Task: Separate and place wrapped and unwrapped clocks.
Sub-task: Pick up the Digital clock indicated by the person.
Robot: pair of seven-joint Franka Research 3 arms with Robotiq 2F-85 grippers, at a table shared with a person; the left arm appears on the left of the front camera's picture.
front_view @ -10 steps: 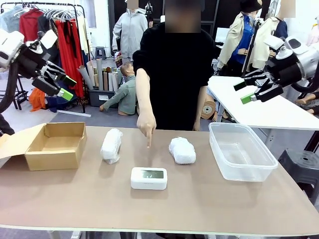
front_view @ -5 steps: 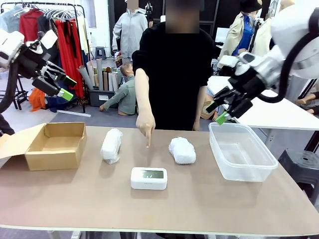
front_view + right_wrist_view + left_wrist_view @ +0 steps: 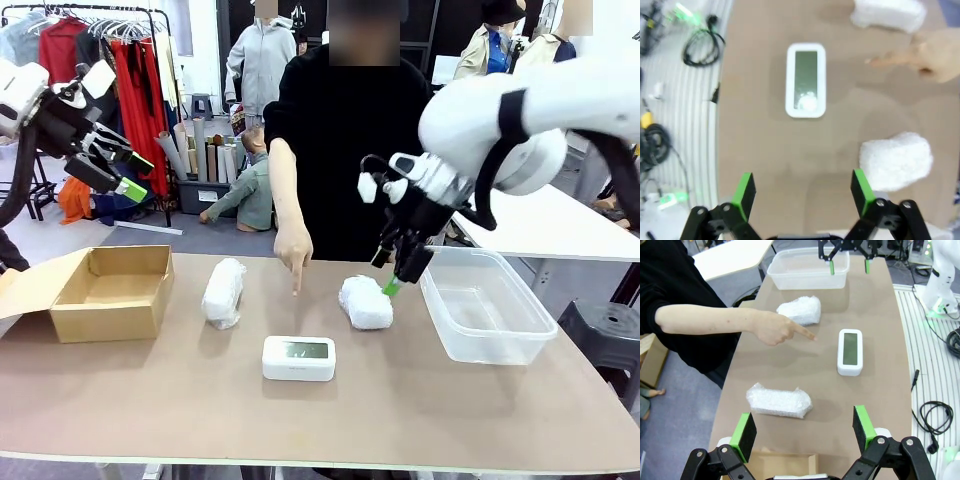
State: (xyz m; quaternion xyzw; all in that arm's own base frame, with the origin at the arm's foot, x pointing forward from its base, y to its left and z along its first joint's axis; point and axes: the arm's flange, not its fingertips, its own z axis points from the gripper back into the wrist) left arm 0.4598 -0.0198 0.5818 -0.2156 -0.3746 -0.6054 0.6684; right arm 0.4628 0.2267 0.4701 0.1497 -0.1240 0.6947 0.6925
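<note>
My right gripper [image 3: 802,192], jaws wide open, hangs over the table [image 3: 760,150]; the wrapped bundle [image 3: 896,161] lies just to one side, not between the jaws. I should centre over it before lowering and closing.

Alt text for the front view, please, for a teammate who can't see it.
The open right gripper hangs just over the right wrapped bundle, beside the clear tub. A person's hand points down at the table between that bundle and the left wrapped bundle, behind the bare clock. The open left gripper is raised above the cardboard box.
</note>
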